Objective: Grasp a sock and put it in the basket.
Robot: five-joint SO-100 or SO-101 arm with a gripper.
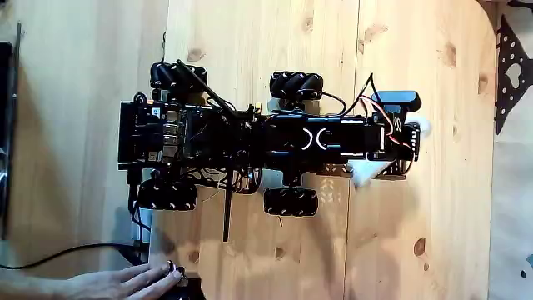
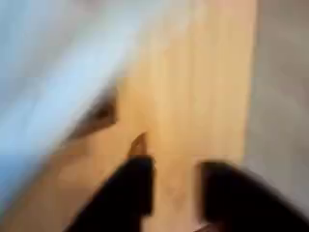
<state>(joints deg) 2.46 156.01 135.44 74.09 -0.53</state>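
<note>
Sock point(image 1: 366, 171) pokes out under the arm; gripper point(image 2: 174, 184) fingers parted, empty — blurred, could miss the cloth.

Pale knotty wood table top point(image 1: 250, 50) carries wheeled robot point(image 1: 266, 137), apparently a sock point(image 1: 366, 171).

The fixed view looked straight down from high above on the wheeled robot point(image 1: 250, 142) and the wooden table top. The blurred wrist view sat close above that table top, facing down past the gripper point(image 2: 177, 193).
</note>
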